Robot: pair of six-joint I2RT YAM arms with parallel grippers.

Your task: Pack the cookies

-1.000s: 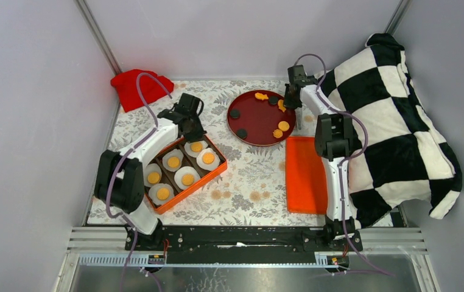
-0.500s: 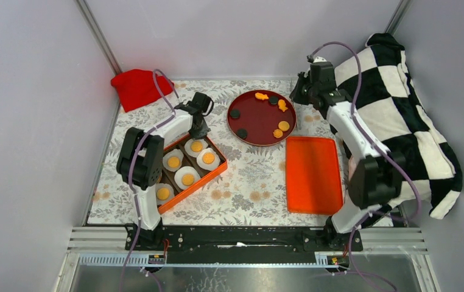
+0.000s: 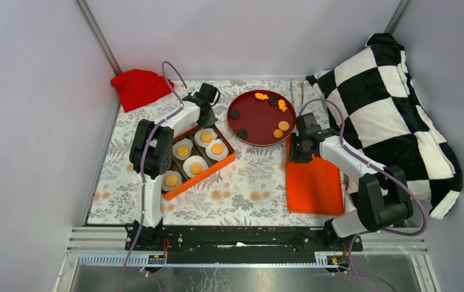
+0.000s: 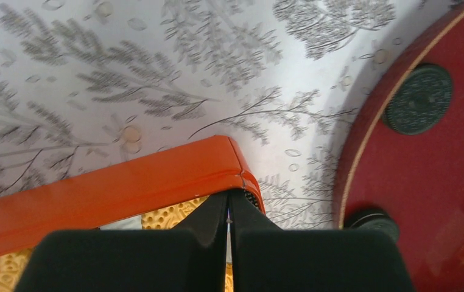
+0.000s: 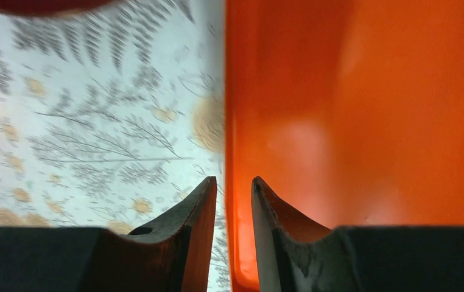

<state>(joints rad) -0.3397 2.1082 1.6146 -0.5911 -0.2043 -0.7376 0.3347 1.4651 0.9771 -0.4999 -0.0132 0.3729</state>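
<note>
The left gripper (image 4: 228,210) is holding its fingers pressed together with nothing between them. Its tips are resting at the corner of the orange box (image 4: 126,182) that lies nearest the red plate (image 3: 257,121).

The right gripper (image 5: 234,188) is standing with its fingers a little apart. They are straddling the left edge of the orange tray (image 5: 369,121), just near of the plate and to its right. Whether the fingers are touching that edge cannot be told.

Four cookies (image 3: 284,126) are lying on the plate, two by its far rim and two by its near right rim. They are sharing it with three dark discs (image 4: 417,99). Five more cookies are showing in the box, just left of the plate, each sitting on a white paper liner (image 3: 203,171) in its own compartment. The left arm is covering part of the box.

Plate, box and tray are all resting on a floral tablecloth (image 3: 248,176). A checkered pillow (image 3: 388,115) is lying to the right of the plate, and a red cloth (image 3: 137,87) is lying well to its far left.
</note>
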